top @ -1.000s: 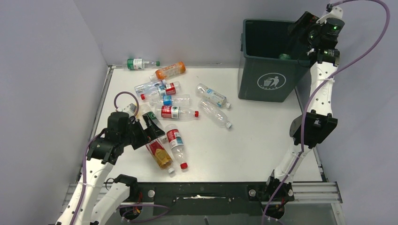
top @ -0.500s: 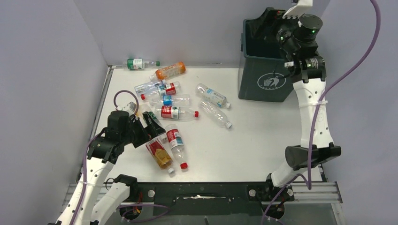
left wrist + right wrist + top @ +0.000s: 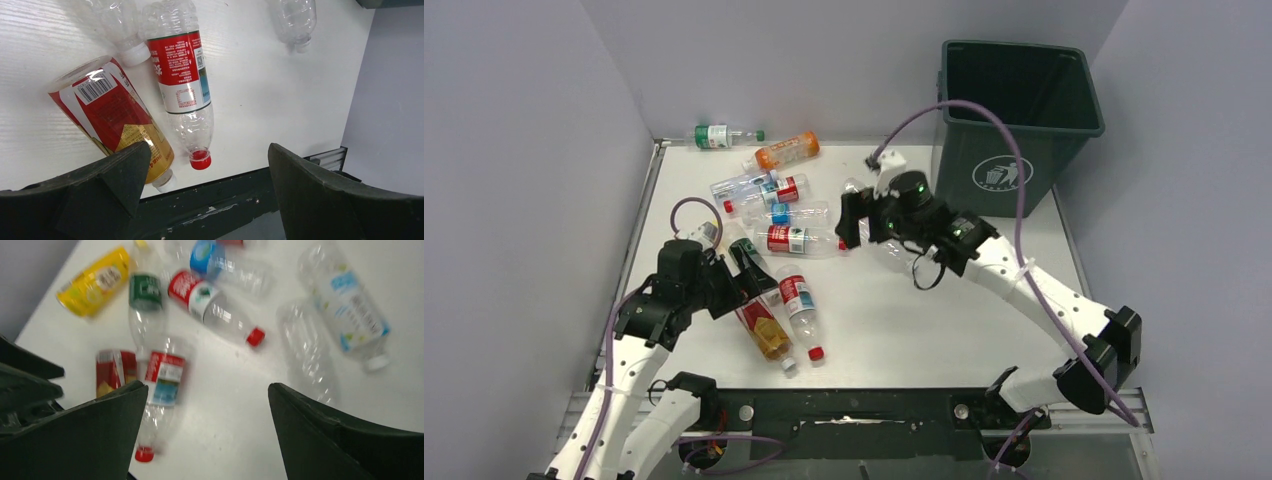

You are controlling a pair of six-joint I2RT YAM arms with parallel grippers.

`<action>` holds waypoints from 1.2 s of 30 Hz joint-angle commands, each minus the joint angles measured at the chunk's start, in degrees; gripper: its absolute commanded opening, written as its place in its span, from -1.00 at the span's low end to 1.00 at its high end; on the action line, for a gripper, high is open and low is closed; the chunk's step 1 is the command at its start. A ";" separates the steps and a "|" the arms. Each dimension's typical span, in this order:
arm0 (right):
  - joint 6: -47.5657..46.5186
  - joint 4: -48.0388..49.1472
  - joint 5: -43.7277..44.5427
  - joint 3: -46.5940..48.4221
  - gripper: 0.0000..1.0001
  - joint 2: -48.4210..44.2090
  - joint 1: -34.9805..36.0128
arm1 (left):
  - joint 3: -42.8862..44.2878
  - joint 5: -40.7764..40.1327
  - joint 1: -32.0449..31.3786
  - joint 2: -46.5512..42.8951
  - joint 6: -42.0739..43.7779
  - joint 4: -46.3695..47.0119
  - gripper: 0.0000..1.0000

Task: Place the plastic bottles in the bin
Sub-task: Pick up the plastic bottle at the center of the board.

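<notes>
Several plastic bottles lie scattered on the left half of the white table [image 3: 984, 300]. The dark green bin [image 3: 1014, 110] stands at the back right. My left gripper [image 3: 742, 275] [image 3: 207, 150] hangs open and empty just above an amber bottle [image 3: 764, 328] [image 3: 110, 115] and a red-labelled clear bottle [image 3: 797, 300] [image 3: 180, 75]. My right gripper [image 3: 856, 222] [image 3: 207, 387] hovers open and empty over the table's middle, beside a red-labelled bottle [image 3: 794, 239] [image 3: 210, 305] and two clear bottles [image 3: 307, 350]. The right wrist view is blurred.
An orange bottle [image 3: 786, 151] and a green-labelled one [image 3: 719, 135] lie at the back left by the wall. Grey walls close in the left and back. A black rail [image 3: 854, 405] runs along the near edge. A purple cable [image 3: 984, 110] arches from the right arm.
The right arm has swung from above the bin down and left to the middle of the table, still open. The left arm and the bottles have not moved.
</notes>
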 commanded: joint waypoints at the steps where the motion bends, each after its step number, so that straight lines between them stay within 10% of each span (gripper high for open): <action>1: 8.99 4.43 4.31 -12.91 0.91 -5.27 5.35 | -0.92 1.27 0.00 -1.05 0.55 4.10 0.78; 14: 20.80 12.16 4.10 -21.25 0.90 3.84 22.56 | -2.10 1.21 0.06 -1.60 0.32 4.53 0.79; 36: 20.33 7.97 2.90 -8.43 0.63 24.68 24.30 | -5.43 -9.63 0.01 -1.89 -5.11 -6.63 0.79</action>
